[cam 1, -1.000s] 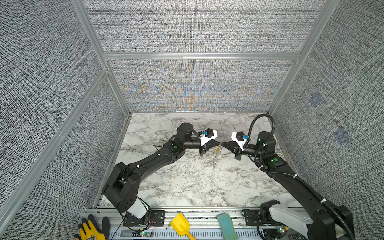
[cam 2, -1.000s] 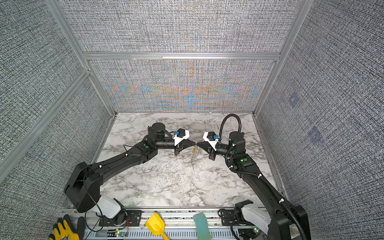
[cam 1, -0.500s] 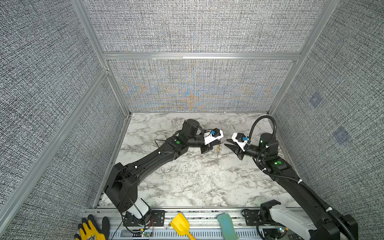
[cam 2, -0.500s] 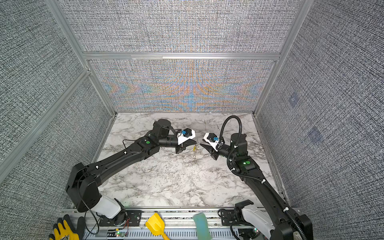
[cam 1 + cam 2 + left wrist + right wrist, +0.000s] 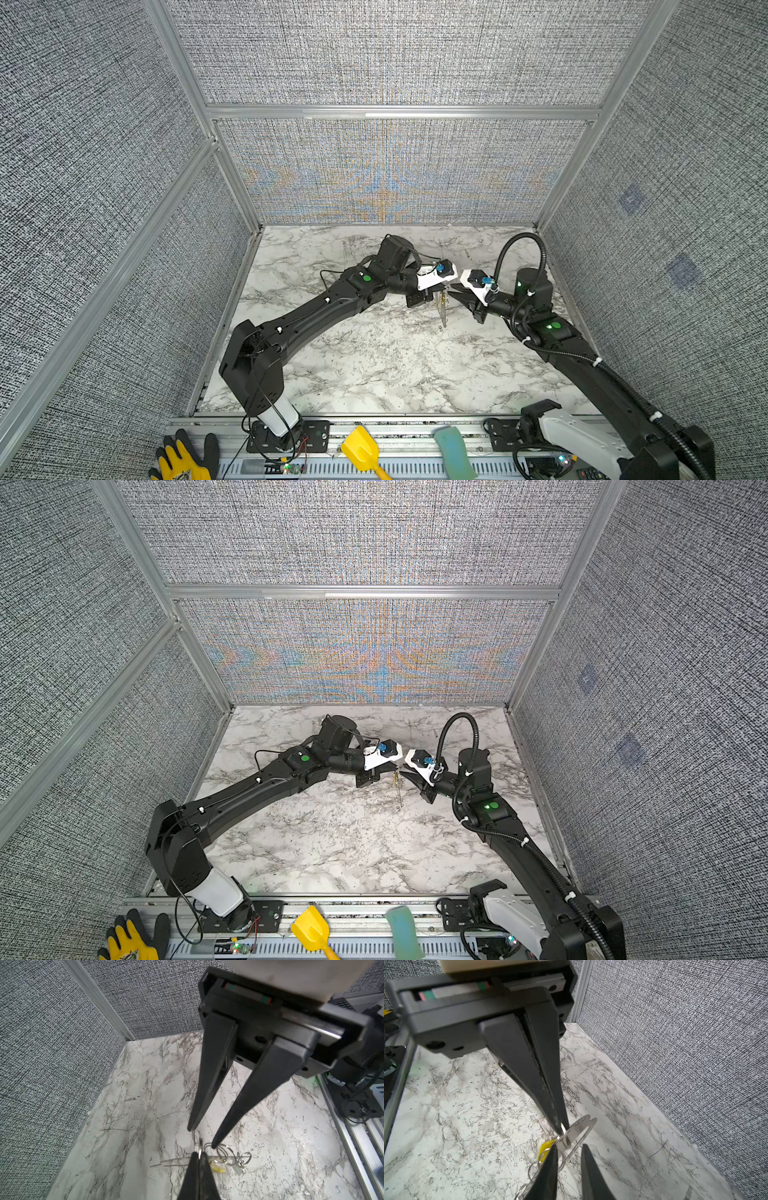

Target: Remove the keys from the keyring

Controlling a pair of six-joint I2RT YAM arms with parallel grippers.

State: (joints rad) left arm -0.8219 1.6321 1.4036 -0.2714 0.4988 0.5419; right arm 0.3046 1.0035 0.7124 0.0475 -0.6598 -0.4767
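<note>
Grey metal keyring (image 5: 580,1127) pinched at one edge by the left gripper (image 5: 562,1126), fingers closed flat on the plate with no gap between them. Held clear of the marble tabletop (image 5: 374,365), over its far half, a little right of the middle. Keys (image 5: 218,1167) not yet off: dangling under the plate on thin wire rings (image 5: 223,1150), yellow tag (image 5: 546,1147) closest to the grip. Right gripper (image 5: 569,1145) facing in from the right, nearly tip to tip with the left one, fingers parted by a narrow gap and clamped on nothing. End of the plate reaching toward that gap. One fingertip (image 5: 550,1167) just beside the yellow tag, crossing in front of the rings. Cannot tell whether touching them.
</note>
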